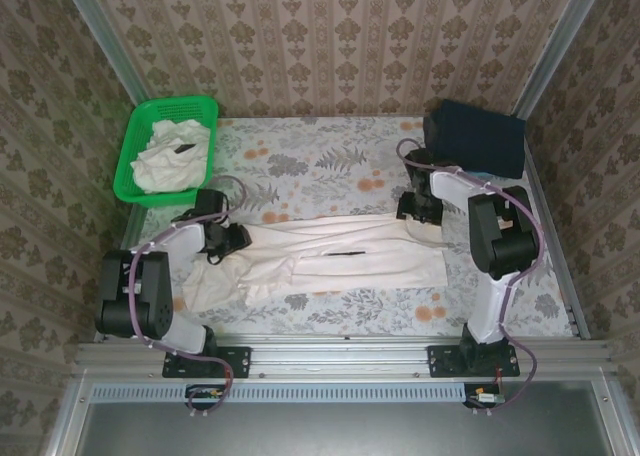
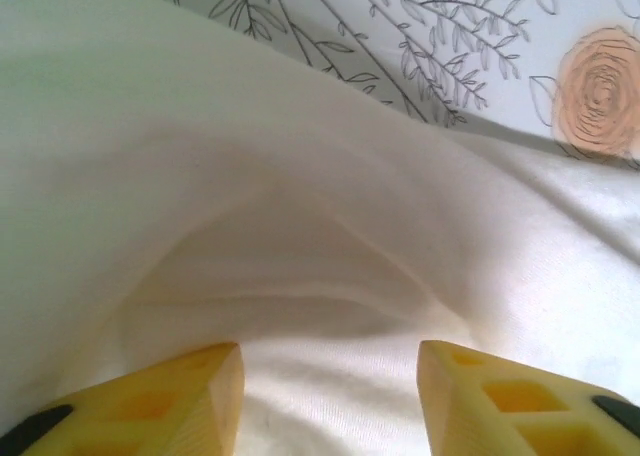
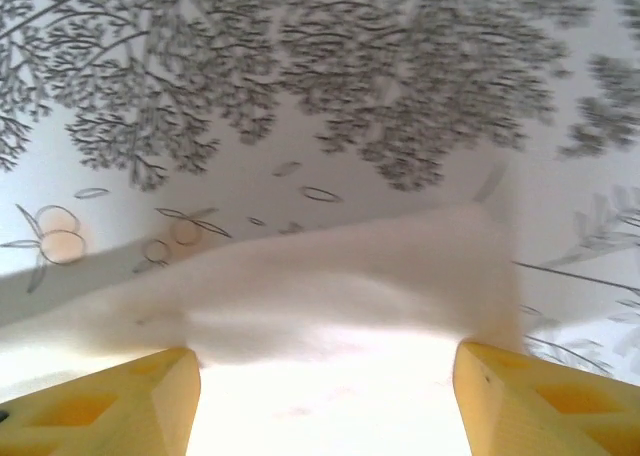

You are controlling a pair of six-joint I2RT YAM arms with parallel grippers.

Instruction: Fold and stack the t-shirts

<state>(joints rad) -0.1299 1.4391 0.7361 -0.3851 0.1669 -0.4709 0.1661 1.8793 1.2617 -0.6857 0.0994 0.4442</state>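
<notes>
Lying spread across the middle of the worktop (image 1: 330, 166) was one off-white t-shirt (image 1: 340, 266), stretched sideways between the two arms. It was long and rumpled, with a small black mark (image 1: 348, 253) near its middle. Its left end bunched up and sagged toward the near edge; its right end ran flatter.

The left pincer (image 1: 222, 244) sat down at the shirt's left end in the top view. In the left wrist view its yellow fingers (image 2: 190, 396) stood apart, not clamped on anything. The t-shirt (image 2: 300, 206) lay between and ahead of them, humped into a soft fold, with the flower-print worktop (image 2: 450, 36) beyond.

The right pincer (image 1: 418, 214) was at the far right corner of the shirt in the top view. In the right wrist view its jaws were wide apart as well, gripping nothing. A flat edge of the t-shirt (image 3: 330, 296) lay between them, ending in a corner toward the right. The leaf-print worktop (image 3: 300, 76) was past it. That view was a bit blurred, and whether the fingertips touched the cloth couldn't be told.

A green mesh basket (image 1: 135, 166) stood at the far left corner of the worktop, well apart from the spread shirt. It held more white t-shirts (image 1: 170, 156) in a crumpled heap, with a bit of black print showing.

A dark blue folded cloth (image 1: 475, 136) sat at the far right corner, just behind the right arm.
</notes>
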